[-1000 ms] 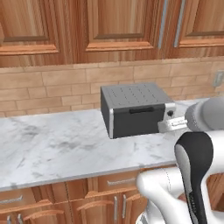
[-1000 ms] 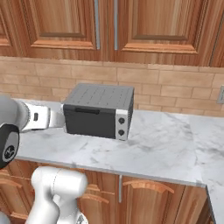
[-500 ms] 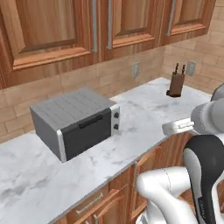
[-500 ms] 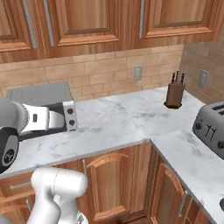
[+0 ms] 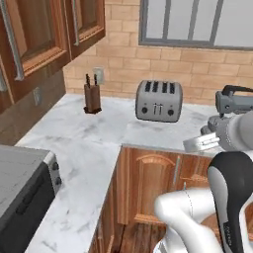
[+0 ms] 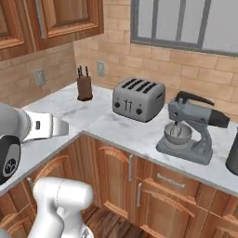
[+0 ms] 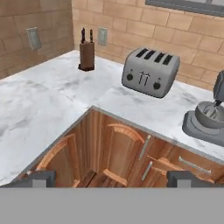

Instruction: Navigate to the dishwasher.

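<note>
Marble, white with grey veins, covers the counter (image 6: 139, 132), which bends around an inside corner under a brick wall (image 6: 153, 60). From these views I cannot tell where the dishwasher stands or how it looks; the fronts below the counter are all reddish-brown wooden cabinet doors (image 6: 116, 174) with slim metal handles.

On the far run of the counter sits a grey four-slot toaster (image 6: 138, 99), seen from the hand view as well (image 7: 150, 71). To its left, near the corner and close to the wall, is a brown knife block (image 6: 84, 85) with dark handles sticking up. To the right of the toaster is a grey stand mixer (image 6: 193, 128) with a metal bowl under its head. A dark object (image 6: 232, 153) is cut off by the right edge of the right base view, too little of it showing to name. In the left base view a dark toaster oven (image 5: 22, 197) with a grey top sits on the near run of counter at lower left.

Wooden wall cabinets (image 5: 44, 34) hang over the left run. A grey-framed window (image 6: 186, 21) is set in the brick above the toaster and mixer. Two light outlet plates (image 6: 40, 76) are on the walls either side of the corner. The floor (image 6: 111, 223) is dark wood planks.

The gripper (image 7: 111, 180) is empty, its two dark tips spread wide apart, held in the air in front of the corner cabinets.
</note>
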